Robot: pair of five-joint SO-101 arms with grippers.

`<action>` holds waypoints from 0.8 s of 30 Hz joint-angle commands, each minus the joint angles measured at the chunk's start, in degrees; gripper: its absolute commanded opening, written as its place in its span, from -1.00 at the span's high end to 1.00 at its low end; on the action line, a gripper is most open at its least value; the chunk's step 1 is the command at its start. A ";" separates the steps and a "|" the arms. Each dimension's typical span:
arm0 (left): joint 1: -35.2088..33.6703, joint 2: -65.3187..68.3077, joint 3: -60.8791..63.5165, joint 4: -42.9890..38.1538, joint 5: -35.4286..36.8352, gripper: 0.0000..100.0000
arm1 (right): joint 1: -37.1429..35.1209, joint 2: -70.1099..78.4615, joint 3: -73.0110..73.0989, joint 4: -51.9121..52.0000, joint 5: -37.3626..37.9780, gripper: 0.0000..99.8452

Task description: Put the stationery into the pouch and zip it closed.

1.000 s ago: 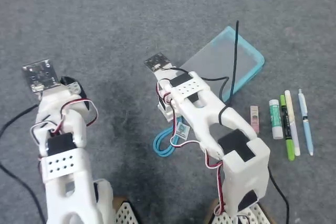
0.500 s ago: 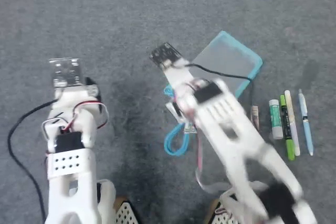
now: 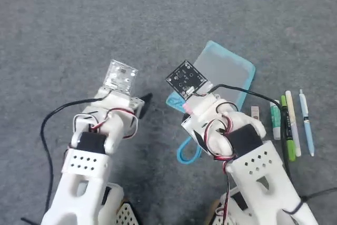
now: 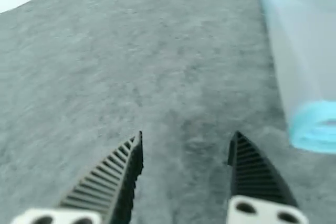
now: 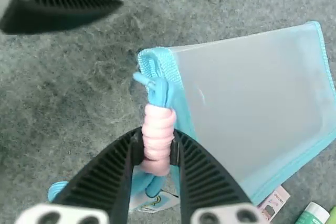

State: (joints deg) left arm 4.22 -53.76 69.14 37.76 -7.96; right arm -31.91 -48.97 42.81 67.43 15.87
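Surface: grey carpet (image 3: 79,35) is lying under both arms.
Pouch: translucent pouch (image 3: 224,69) is lying flat before the right arm.
Right gripper (image 5: 156,137): is pinching the pink zipper pull (image 5: 157,129) at the pouch's corner.
Left gripper (image 4: 187,136): is hovering over carpet near the pouch, jaws spread wide.
Stationery: pens (image 3: 295,125) and glue stick (image 3: 275,117) are lying in a row beside the pouch.

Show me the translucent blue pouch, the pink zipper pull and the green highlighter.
translucent blue pouch (image 5: 252,103): right wrist view, side panel.
pink zipper pull (image 5: 157,129): right wrist view, middle.
green highlighter (image 3: 290,148): high view, barrel.
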 commanded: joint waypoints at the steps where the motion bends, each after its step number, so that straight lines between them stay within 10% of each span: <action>1: 4.40 0.44 -3.47 0.44 -1.32 0.47 | 0.57 -2.51 -0.44 0.31 0.53 0.99; 24: 7.74 -8.09 -3.56 7.82 -0.26 0.48 | 6.64 0.04 -1.58 -1.27 -0.35 0.99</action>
State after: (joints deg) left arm 12.40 -56.48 68.35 43.30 -8.66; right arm -27.52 -49.93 42.81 68.75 15.96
